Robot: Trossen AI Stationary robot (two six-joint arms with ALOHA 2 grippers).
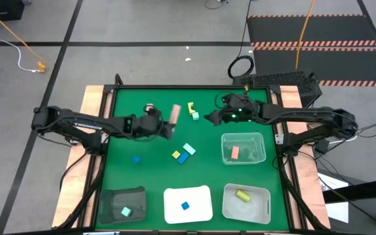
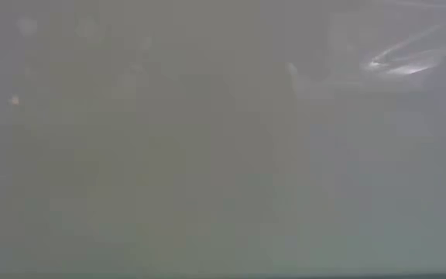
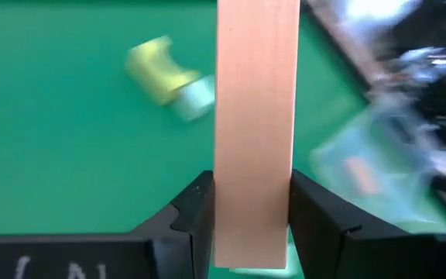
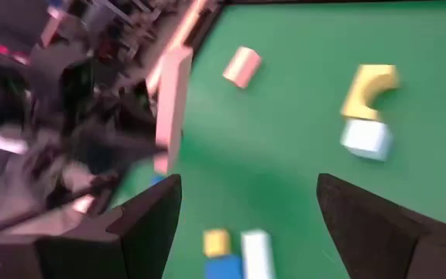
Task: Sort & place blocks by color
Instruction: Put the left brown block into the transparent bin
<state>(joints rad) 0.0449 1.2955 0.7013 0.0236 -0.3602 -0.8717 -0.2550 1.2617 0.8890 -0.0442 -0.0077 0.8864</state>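
The tan bar [image 3: 255, 132] is clamped between the left gripper [image 3: 250, 221] fingers, held near its lower end, its long axis running straight out away from the wrist. In the high view the bar [image 1: 175, 113] sits over the green mat's [image 1: 149, 176] far middle, long axis running roughly near to far, just beside the left gripper [image 1: 168, 128].

On the mat near it lie a yellow arch [image 1: 191, 107] touching a mint cube [image 1: 195, 116], a small pink block [image 4: 241, 66], and toward the centre a yellow cube [image 1: 176, 155] with blue blocks [image 1: 184, 157]. A lone blue cube [image 1: 136, 159] lies apart.

The right gripper [image 4: 242, 205] hovers over the far right of the mat, jaws wide apart and empty.

Along the near edge stand a dark bin [image 1: 109, 199], a white tray [image 1: 201, 212] and a clear bin [image 1: 230, 209]; another clear bin [image 1: 260, 140] sits behind.

Around the table is grey floor with cables. The low view is fogged and shows nothing.
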